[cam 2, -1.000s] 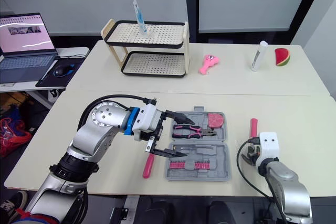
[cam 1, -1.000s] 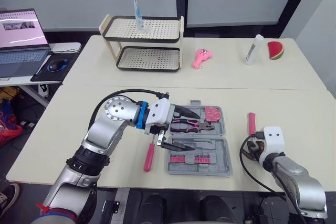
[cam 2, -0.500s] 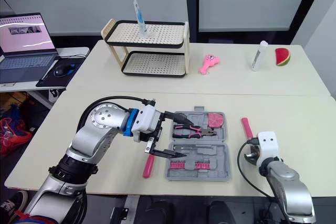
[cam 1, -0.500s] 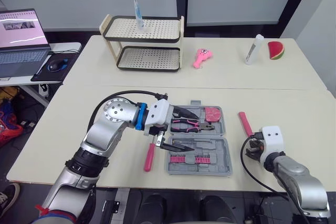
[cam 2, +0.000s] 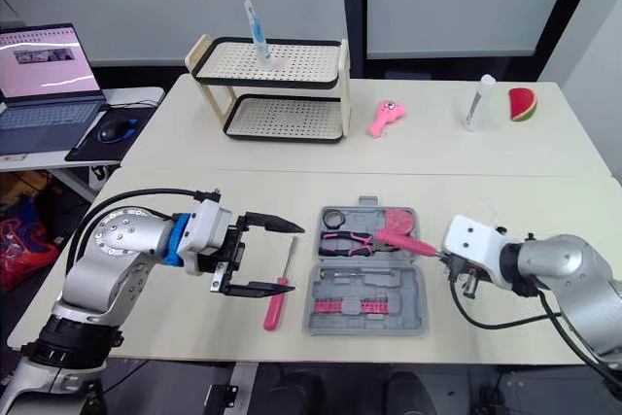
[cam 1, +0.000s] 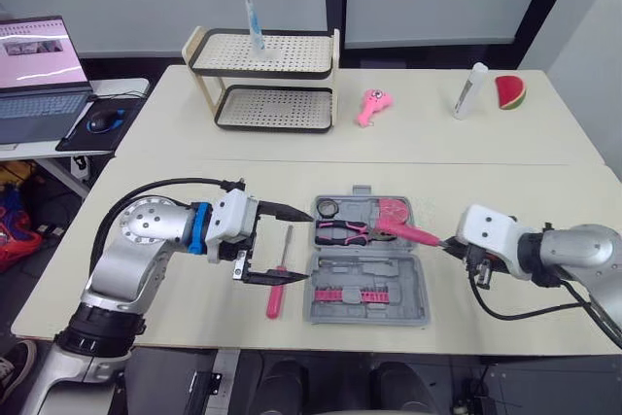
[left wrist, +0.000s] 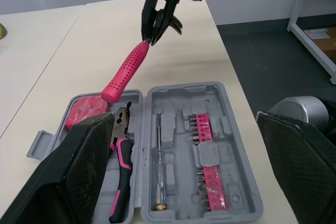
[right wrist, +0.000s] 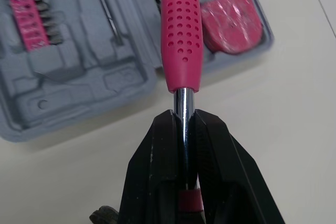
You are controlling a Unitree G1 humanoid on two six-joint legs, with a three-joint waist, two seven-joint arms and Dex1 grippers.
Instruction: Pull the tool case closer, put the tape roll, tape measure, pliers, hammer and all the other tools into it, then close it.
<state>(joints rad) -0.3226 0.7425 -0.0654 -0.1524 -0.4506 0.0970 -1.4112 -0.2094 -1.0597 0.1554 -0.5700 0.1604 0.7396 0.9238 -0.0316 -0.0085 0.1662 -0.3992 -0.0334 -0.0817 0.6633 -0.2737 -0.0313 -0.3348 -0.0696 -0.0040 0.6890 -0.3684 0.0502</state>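
While the right jaws are clenched on the steel shaft of the hammer point(cam 1: 412, 234), its pink grip runs leftward from them, out over the rear right corner of the open tool case point(cam 2: 369, 279), close above the tape measure point(cam 1: 394, 209). With that long axis lying across the case, lowering it in looks like the right arm's job. The left jaws stand spread wide and empty over the screwdriver point(cam 1: 276, 300) on the table point(cam 1: 194, 191).

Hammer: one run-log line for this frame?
right gripper shut on hammer shaft, handle over open tool case | left gripper open by screwdriver on table | pliers in case
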